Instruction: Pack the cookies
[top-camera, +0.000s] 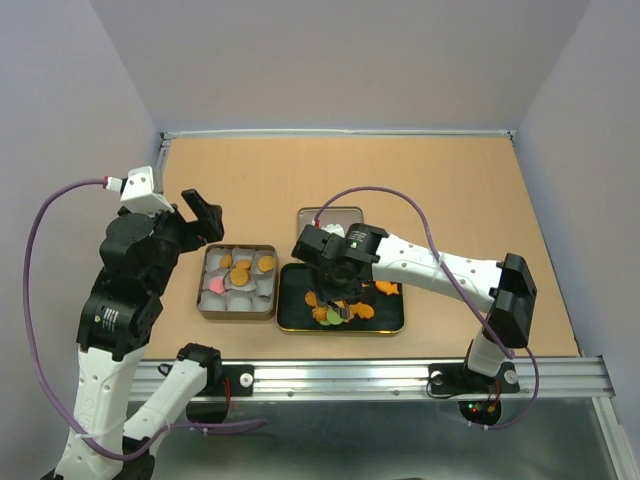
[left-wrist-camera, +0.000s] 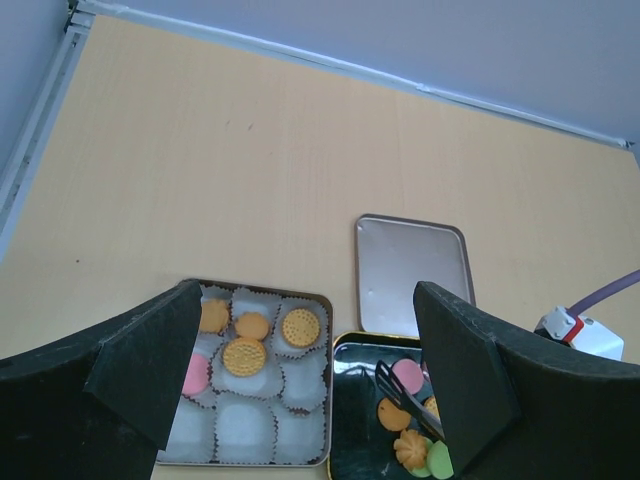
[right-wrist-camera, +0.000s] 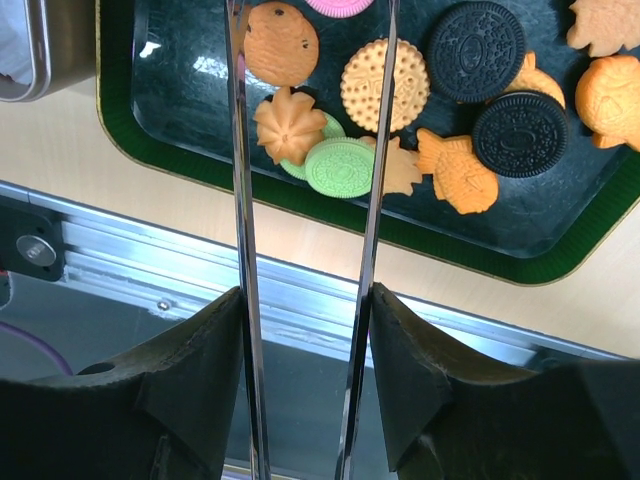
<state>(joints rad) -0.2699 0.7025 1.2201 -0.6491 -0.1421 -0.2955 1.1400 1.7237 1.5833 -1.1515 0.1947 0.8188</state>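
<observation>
We see the left pincer (top-camera: 198, 222) spread wide and empty, held up off the worktop (top-camera: 430, 190) near the far left corner of a square tin (top-camera: 237, 315). The tin is lined with white paper cups (left-wrist-camera: 245, 425). A few cookies (left-wrist-camera: 243, 356) already sit in them: four orange or tan rounds toward the far side and one pink round at the left edge.

Just to the right of the tin lies a dark tray (right-wrist-camera: 180, 90), where most of the cookies rest loose: two black rounds, a green round, a pink one, tan and orange rounds, an orange flower shape and several orange fish shapes. A silver lid (left-wrist-camera: 410, 275) lies flat beyond the tray.

The right pincer (top-camera: 317, 286) hangs over the near left part of the tray, pointing down. Its two long metal blades (right-wrist-camera: 238, 200) spread apart toward their tips with a wide gap between them. Their tips run past the edge of the wrist view, and we see no cookie clamped between them. The flower shape and the green round lie on the tray beneath that gap.
</observation>
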